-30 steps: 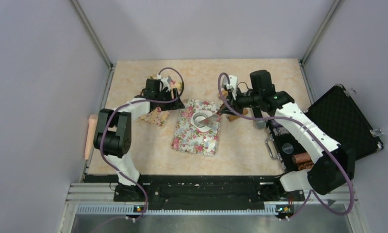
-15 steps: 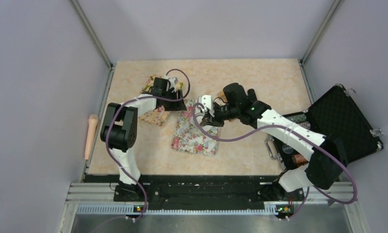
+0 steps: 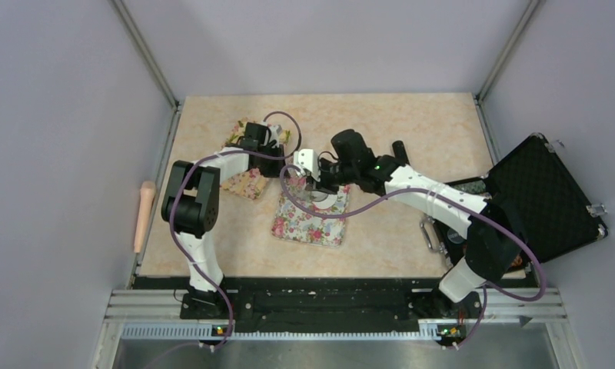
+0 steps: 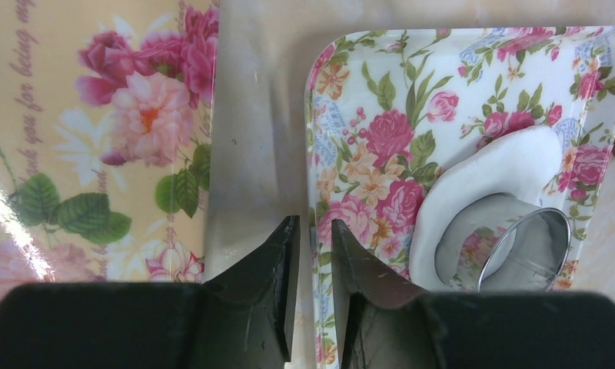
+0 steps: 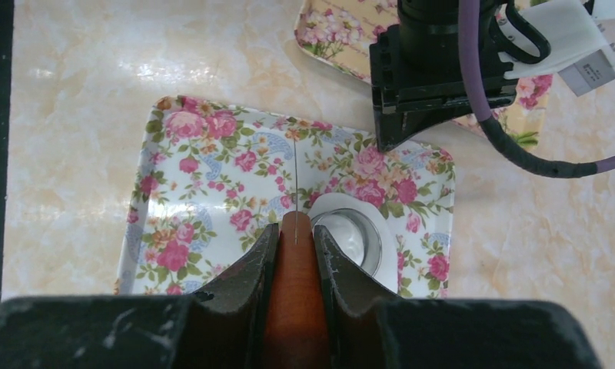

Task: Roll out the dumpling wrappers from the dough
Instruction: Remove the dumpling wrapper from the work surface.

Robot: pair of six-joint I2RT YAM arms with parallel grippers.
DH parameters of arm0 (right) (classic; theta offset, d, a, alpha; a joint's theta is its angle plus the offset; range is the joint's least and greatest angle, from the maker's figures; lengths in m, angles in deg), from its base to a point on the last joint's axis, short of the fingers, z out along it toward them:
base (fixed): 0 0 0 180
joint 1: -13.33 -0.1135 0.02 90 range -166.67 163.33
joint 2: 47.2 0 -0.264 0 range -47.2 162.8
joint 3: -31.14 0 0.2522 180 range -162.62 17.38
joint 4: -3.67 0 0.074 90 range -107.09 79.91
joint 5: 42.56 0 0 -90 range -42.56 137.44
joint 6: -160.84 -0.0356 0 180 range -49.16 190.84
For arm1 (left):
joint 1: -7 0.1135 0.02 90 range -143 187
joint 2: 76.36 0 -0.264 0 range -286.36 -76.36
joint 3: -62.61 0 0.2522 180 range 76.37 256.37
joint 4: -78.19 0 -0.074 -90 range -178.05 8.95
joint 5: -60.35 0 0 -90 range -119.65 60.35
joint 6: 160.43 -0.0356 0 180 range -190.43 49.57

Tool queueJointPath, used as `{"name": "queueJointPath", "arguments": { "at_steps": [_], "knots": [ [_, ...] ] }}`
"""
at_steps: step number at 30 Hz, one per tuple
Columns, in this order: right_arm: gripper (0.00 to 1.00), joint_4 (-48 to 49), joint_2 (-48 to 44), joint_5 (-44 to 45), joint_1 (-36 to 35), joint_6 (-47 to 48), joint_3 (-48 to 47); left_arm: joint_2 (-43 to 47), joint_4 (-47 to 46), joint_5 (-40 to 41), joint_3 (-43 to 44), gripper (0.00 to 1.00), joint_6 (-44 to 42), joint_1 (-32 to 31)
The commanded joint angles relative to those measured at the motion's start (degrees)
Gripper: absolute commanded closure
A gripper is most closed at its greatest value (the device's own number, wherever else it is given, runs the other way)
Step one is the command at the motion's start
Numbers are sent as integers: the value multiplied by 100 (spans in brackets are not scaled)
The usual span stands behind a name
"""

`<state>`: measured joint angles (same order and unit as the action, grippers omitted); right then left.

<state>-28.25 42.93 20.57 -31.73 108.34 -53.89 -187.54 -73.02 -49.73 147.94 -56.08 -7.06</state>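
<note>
A white dough scrap (image 4: pixel 512 157) with a round hole lies on the floral tray (image 4: pixel 381 92). A metal ring cutter (image 4: pixel 562 231) stands on it, also seen in the right wrist view (image 5: pixel 377 238). White dough shows inside the ring; I cannot tell if it is a cut dumpling wrapper. My right gripper (image 5: pixel 295 231) is shut on a brown wooden handle (image 5: pixel 295 300) whose thin blade (image 5: pixel 296 177) reaches over the tray (image 5: pixel 204 192) beside the ring. My left gripper (image 4: pixel 314 231) is slightly open astride the tray's left rim; it also shows from the right wrist (image 5: pixel 412 131).
A yellow floral tray (image 4: pixel 97 115) lies just left of the main tray (image 3: pixel 304 223). A rolling pin (image 3: pixel 144 215) rests at the table's left edge. An open black case (image 3: pixel 535 192) stands at the right.
My right arm has swung left with the wooden-handled tool, from beside the tray to over it at the ring cutter. My left gripper has stayed at the tray's edge.
</note>
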Motion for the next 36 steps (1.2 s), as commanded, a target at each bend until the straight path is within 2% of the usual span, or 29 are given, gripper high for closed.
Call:
{"name": "queueJointPath", "arguments": {
  "at_steps": [1, 12, 25, 29, 36],
  "knots": [
    [100, 253, 40, 294, -154, 88, -450, -106, 12, -40, 229, 74, -108, -9],
    [100, 233, 65, 391, -188, 234, -286, -104, 51, -54, 231, 75, -116, -6],
    [100, 519, -367, 43, -172, 427, 993, -69, 88, -171, 232, 75, -91, -9],
    [100, 323, -399, -493, -165, 136, 976, -61, 89, -163, 234, 76, -81, -9],
    [100, 230, -102, -2022, -7, -925, 746, -1, 106, -145, 217, 76, -90, -9]
  ]
}}
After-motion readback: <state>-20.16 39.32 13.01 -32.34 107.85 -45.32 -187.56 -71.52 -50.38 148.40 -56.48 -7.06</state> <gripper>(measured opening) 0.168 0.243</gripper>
